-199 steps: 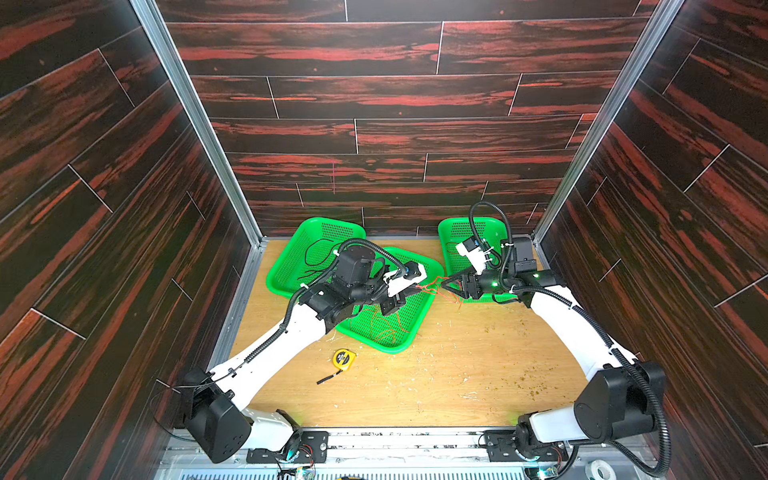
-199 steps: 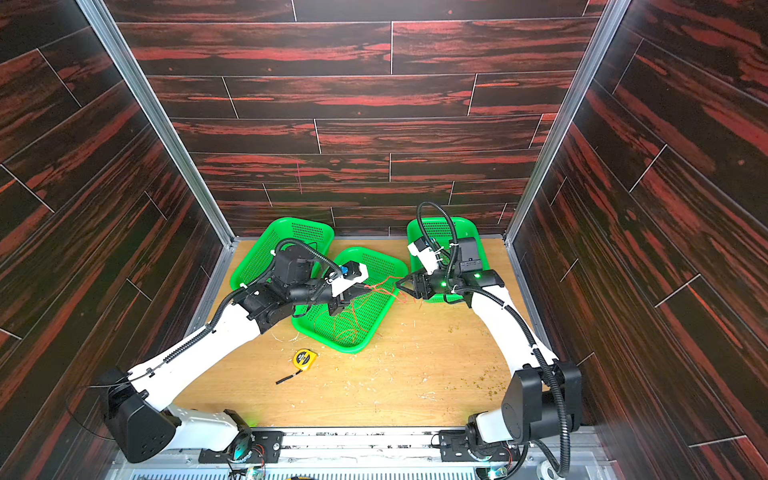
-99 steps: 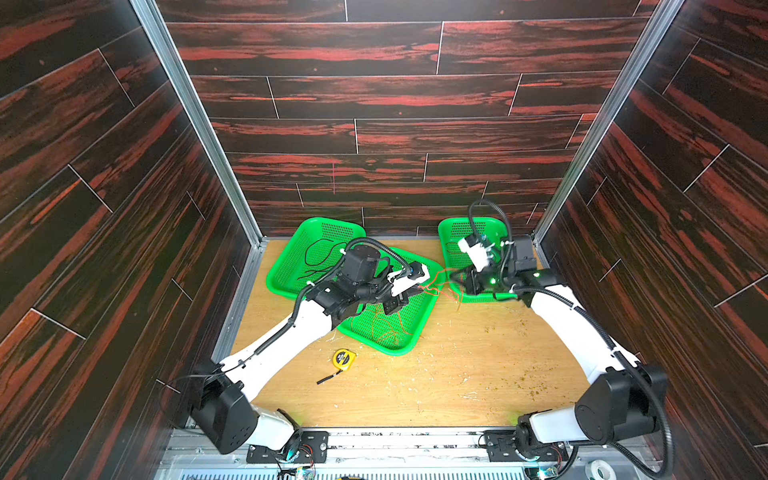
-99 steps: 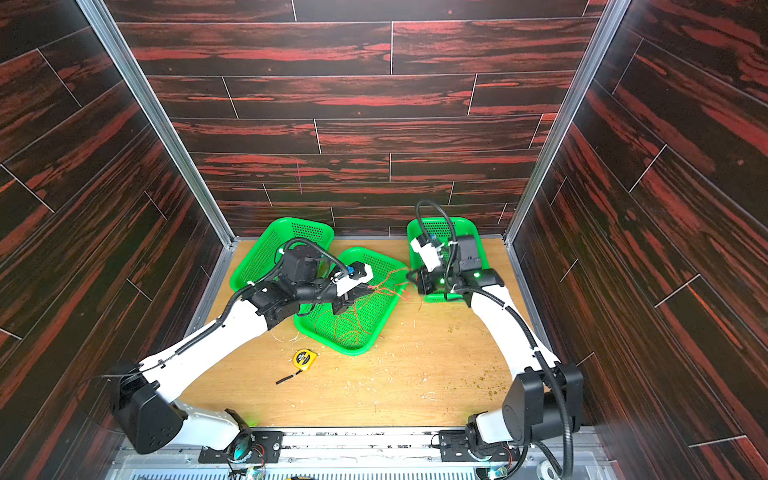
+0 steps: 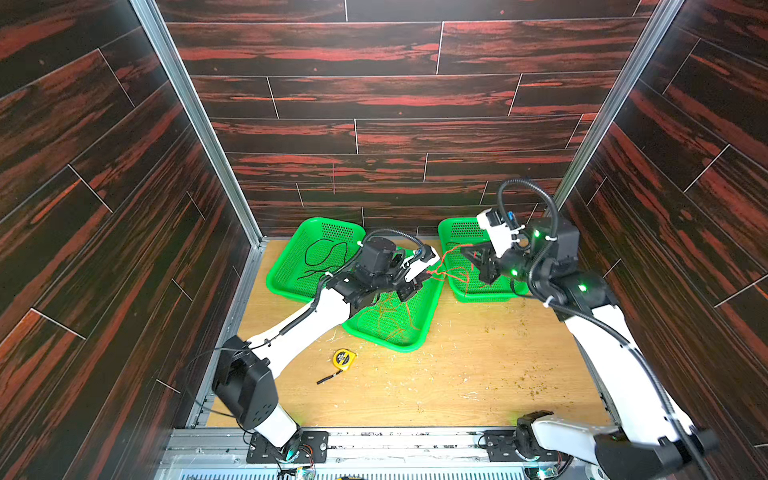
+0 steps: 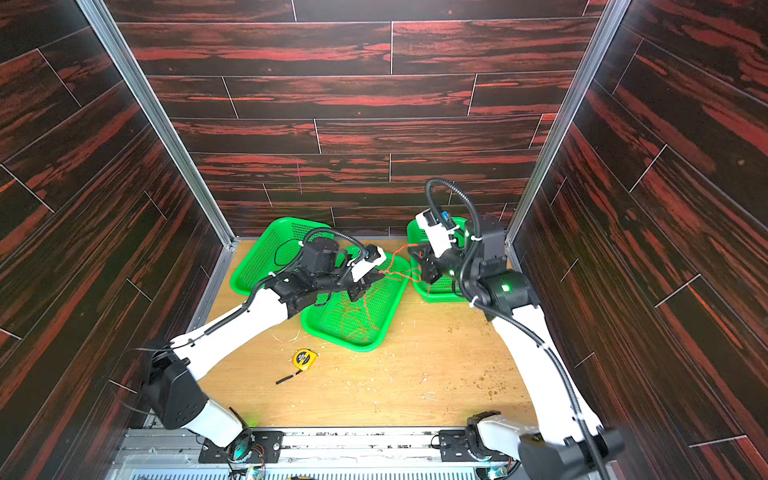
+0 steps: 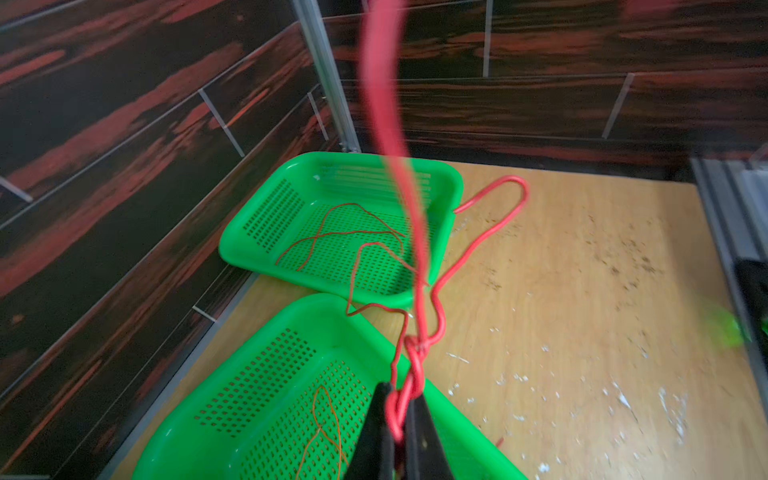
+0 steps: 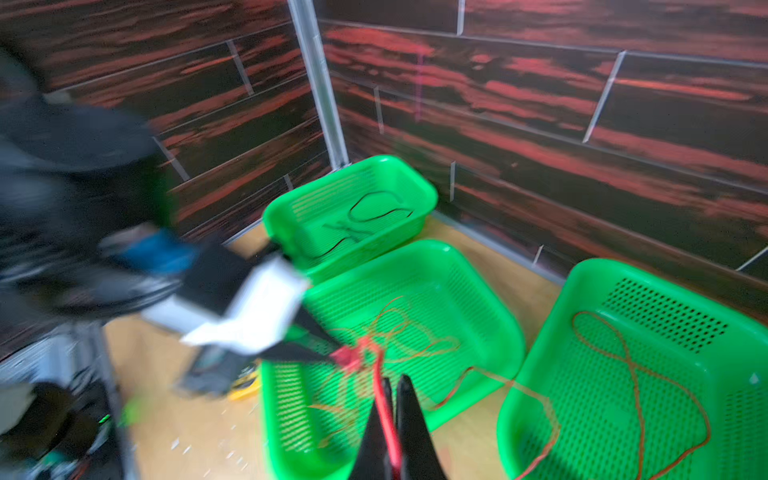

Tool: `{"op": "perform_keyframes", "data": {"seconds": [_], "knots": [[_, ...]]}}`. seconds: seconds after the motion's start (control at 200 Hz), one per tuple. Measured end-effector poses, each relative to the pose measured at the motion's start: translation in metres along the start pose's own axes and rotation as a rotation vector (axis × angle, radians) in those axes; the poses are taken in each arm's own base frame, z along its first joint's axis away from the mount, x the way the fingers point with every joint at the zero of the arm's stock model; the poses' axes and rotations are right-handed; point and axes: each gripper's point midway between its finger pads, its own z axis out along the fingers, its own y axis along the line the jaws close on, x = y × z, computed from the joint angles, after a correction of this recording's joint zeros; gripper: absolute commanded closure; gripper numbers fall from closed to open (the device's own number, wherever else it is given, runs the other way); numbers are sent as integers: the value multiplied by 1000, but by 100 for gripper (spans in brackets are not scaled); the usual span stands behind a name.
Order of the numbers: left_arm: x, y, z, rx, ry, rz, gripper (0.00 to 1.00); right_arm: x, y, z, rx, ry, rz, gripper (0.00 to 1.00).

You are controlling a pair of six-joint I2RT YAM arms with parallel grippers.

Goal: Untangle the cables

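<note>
Left basket (image 5: 328,226), back-left corner: black cable (image 8: 376,194) lay looped inside it, alone, clear of both arms. In front of it on the table (image 5: 478,374) sat a yellow tape measure (image 5: 344,359), with a short black stick (image 5: 330,379) just beside it.

Middle basket (image 5: 430,313) sat skewed, close against the left basket. Orange cable (image 5: 392,320) lay in a loose tangle on its floor.

Left gripper (image 7: 399,399) hung over that basket's far right corner. Its fingers were closed tight on the red cable (image 7: 388,124), pinching a twisted section just short of a knot.

From the knot:
- one red strand ran up across the gap to the right arm
- one hooked free end stood off beside the right basket (image 5: 465,232)
- a thinner reddish strand crossed the rim and looped inside the right basket; couldn't tell for sure whether that one was red or orange

Right gripper (image 8: 395,380) was above the right basket's left side, fingers closed on the red cable, strand running between them. Right wrist view was motion-blurred on the left arm.
</note>
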Motion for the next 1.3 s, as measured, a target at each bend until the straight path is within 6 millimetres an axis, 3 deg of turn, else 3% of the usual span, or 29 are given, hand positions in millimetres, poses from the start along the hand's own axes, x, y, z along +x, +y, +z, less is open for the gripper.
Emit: {"op": "perform_keyframes", "data": {"seconds": [0.11,0.291,0.531,0.716,0.867,0.962,1.077,1.303], "knots": [[-4,10,0,-45,-17,-51,100,19,10,-12,-2,35,27,100],[-16,25,-2,-89,-65,-129,100,67,30,-20,-57,89,106,100],[-18,34,11,-101,-96,-228,100,113,31,-3,-86,160,171,100],[-25,39,9,-113,-130,-269,100,141,25,17,-91,192,204,100],[-28,41,7,-116,-159,-297,100,148,13,27,-76,182,233,100],[-30,39,1,-110,-183,-307,100,148,-4,28,-56,146,270,100],[-38,27,-7,-59,-225,-296,100,148,-32,29,-22,119,319,100],[-49,5,-18,66,-295,-256,100,146,-60,51,-39,158,376,100]]}}
